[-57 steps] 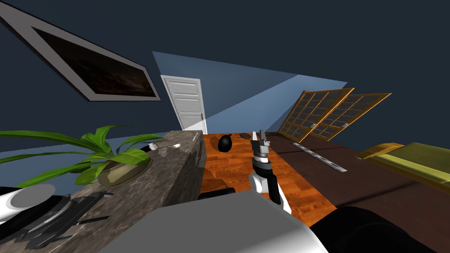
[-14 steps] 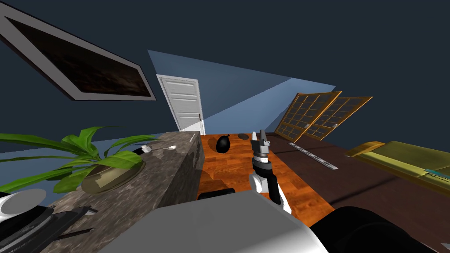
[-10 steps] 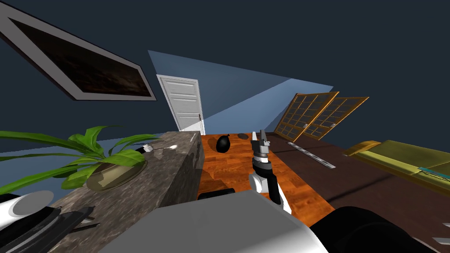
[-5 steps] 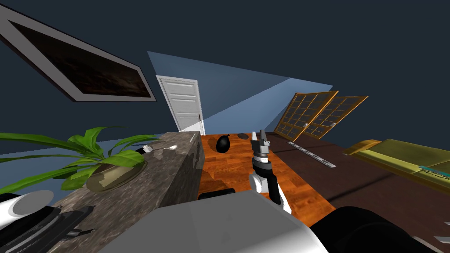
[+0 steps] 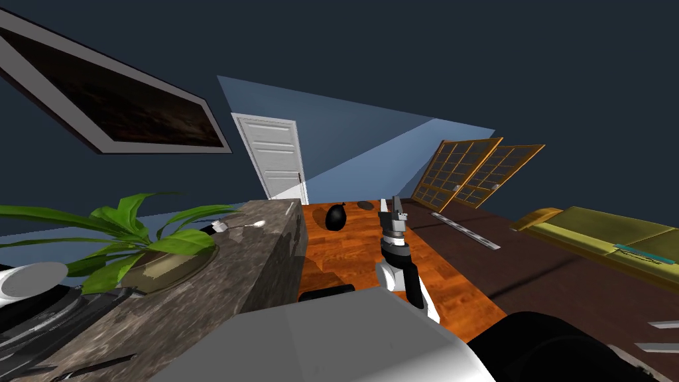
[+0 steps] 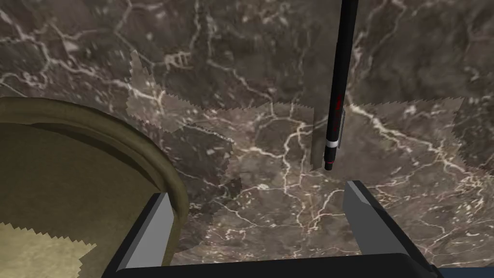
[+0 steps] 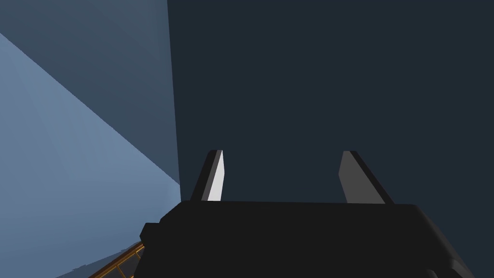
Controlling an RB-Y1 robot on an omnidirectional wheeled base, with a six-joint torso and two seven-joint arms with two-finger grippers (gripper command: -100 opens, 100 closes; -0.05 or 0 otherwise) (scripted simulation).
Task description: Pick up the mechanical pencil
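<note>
The marble bench (image 5: 265,258) carries an olive planter (image 6: 72,159); a bench edge shows near the work area. The left gripper (image 6: 258,190) hangs over the bench top, fingers spread and empty, one finger beside the planter rim. The right gripper (image 5: 396,211) stands upright off the bench's long edge, fingers spread, idle. The black mechanical pencil (image 6: 337,96) lies flat on the bench top, its near end just ahead of the finger away from the planter. Step in hand: approach; grasp not yet made. Next: shift away from the planter until the barrel is centred, lower to the surface, close across it
</note>
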